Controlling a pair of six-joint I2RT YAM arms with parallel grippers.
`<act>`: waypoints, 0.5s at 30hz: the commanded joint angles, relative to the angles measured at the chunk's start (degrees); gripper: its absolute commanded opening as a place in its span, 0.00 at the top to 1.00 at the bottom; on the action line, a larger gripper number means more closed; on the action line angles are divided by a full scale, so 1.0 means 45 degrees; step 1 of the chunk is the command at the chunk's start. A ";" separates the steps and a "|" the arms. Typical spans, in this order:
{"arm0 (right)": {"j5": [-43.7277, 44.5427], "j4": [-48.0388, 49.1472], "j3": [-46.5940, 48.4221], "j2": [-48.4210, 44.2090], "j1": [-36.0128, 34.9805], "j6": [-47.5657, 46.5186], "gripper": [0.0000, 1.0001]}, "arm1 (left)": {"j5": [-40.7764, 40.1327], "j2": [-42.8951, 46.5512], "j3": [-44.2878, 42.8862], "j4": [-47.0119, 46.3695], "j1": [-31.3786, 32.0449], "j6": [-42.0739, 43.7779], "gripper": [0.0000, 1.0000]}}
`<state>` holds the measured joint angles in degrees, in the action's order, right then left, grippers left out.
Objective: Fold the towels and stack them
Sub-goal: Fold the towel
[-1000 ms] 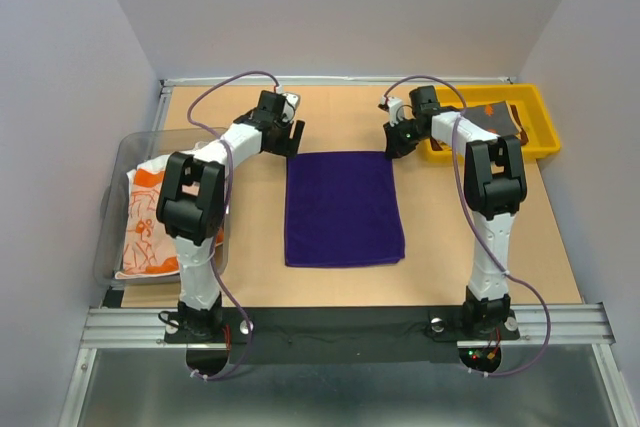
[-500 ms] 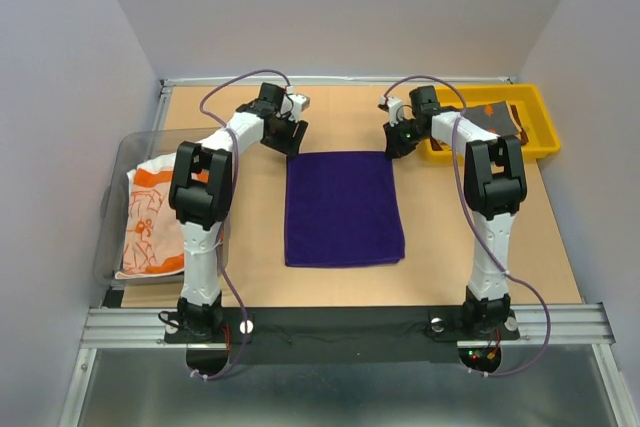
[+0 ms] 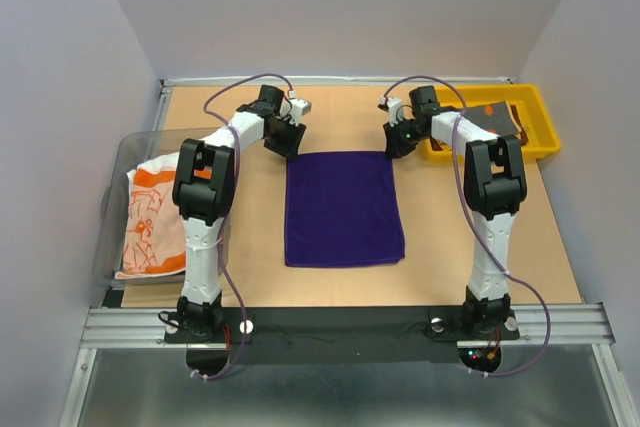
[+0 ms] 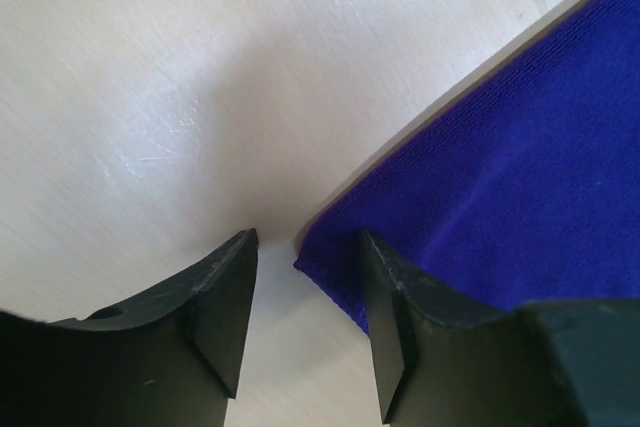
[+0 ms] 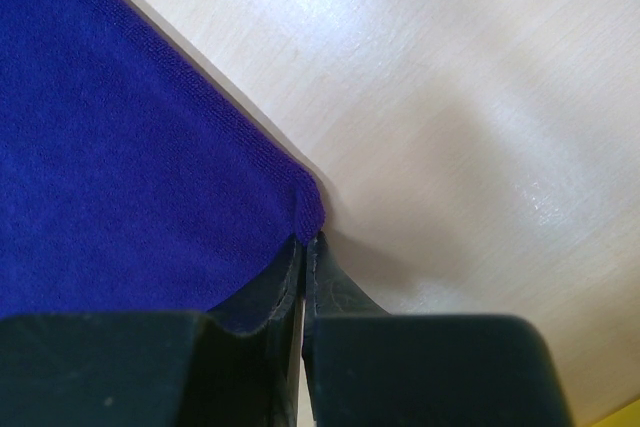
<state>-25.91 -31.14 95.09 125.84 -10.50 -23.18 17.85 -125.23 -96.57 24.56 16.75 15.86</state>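
Your purple towel (image 3: 344, 209) lies flat on the table (image 3: 250, 237), spread as one rectangle between your two arms, its far edge reaching up to both grippers.

Your left gripper (image 4: 300, 317) sits at the towel's far left corner. In your left wrist view the jaws stand apart, and the corner of the cloth pokes into the gap between them: one finger (image 4: 225, 312) rests on bare table just outside the corner, the other lies over the towel's edge. Nothing is pinched there yet, so read it as open around the corner.

Your right gripper (image 5: 304, 277) is at the far right corner. Its fingers are pressed together with no gap showing, and the tip of the towel's corner runs right down into the seam between them; it is clamped on that corner.

Out to the side of your left arm, the orange-and-white patterned towel (image 3: 150, 222) lies crumpled inside the clear plastic bin (image 3: 113, 209). Beyond your right gripper, at the table's far right, sits the yellow tray (image 3: 540, 127) with something dark and orange in it; what it is you cannot make out.
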 commanded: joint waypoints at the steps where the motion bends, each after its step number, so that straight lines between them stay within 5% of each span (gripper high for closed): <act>1: 0.0777 -0.1050 -0.0428 0.0258 -0.0069 -0.0201 0.99 | 0.0584 -0.0297 -0.0083 0.0617 -0.0090 0.0187 0.47; 5: 0.0797 -0.1030 -0.0408 0.0238 -0.0088 -0.0181 0.99 | 0.0371 -0.0140 0.0172 0.0558 -0.0109 0.0051 0.54; 15: 0.0817 -0.1050 -0.0428 0.0160 -0.0069 -0.0162 0.99 | 0.0487 -0.0004 0.0660 0.0950 -0.0090 0.0226 0.51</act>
<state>-25.69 -31.14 95.09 125.82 -10.52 -23.16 19.09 -125.32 -96.20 24.25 16.40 16.29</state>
